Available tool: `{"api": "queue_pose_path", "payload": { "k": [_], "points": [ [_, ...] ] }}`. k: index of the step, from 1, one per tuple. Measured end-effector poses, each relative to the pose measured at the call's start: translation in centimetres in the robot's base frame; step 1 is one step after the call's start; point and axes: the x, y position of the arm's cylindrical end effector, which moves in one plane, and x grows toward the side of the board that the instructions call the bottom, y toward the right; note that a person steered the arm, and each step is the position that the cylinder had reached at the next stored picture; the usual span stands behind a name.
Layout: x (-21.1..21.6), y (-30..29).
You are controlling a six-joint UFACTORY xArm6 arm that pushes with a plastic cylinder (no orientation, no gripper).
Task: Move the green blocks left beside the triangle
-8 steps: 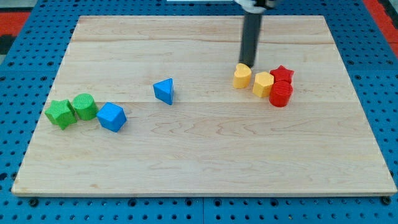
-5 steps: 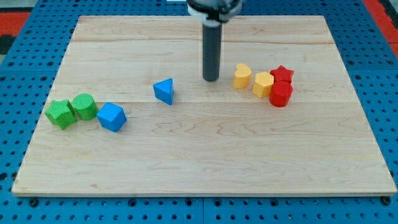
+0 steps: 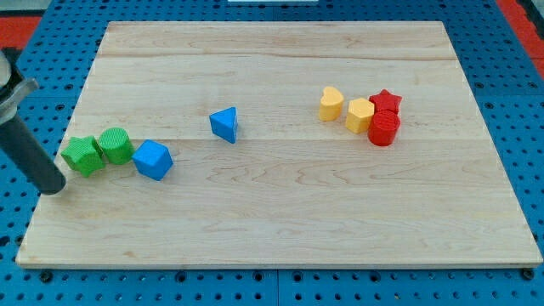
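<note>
My tip (image 3: pixel 55 189) rests at the board's left edge, just below and left of the green star block (image 3: pixel 82 155). The green cylinder (image 3: pixel 116 145) touches the star's right side. A blue cube-like block (image 3: pixel 153 160) sits right of the cylinder, close to it. The blue triangle (image 3: pixel 224 124) lies further right, toward the board's middle, well apart from the green blocks.
At the view's right is a cluster: a yellow block (image 3: pixel 331 104), a yellow hexagon (image 3: pixel 359 115), a red star (image 3: pixel 385 101) and a red cylinder (image 3: pixel 383 129). The wooden board (image 3: pixel 280 229) lies on a blue pegboard.
My tip has swept from beside the yellow block at the right, past the board's middle, to the left edge near the green star. No block has moved.
</note>
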Motion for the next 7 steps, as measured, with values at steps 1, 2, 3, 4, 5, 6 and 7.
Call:
{"api": "queue_pose_path", "payload": {
  "k": [1,2,3,4,5,6,7],
  "points": [
    [-3.8,7.1],
    [-9.3,7.1],
    [-6.5,7.7],
    [-4.6,3.7],
    [-5.7,-2.0],
    [-8.4,1.2],
    [-8.8,3.0]
  ]
}}
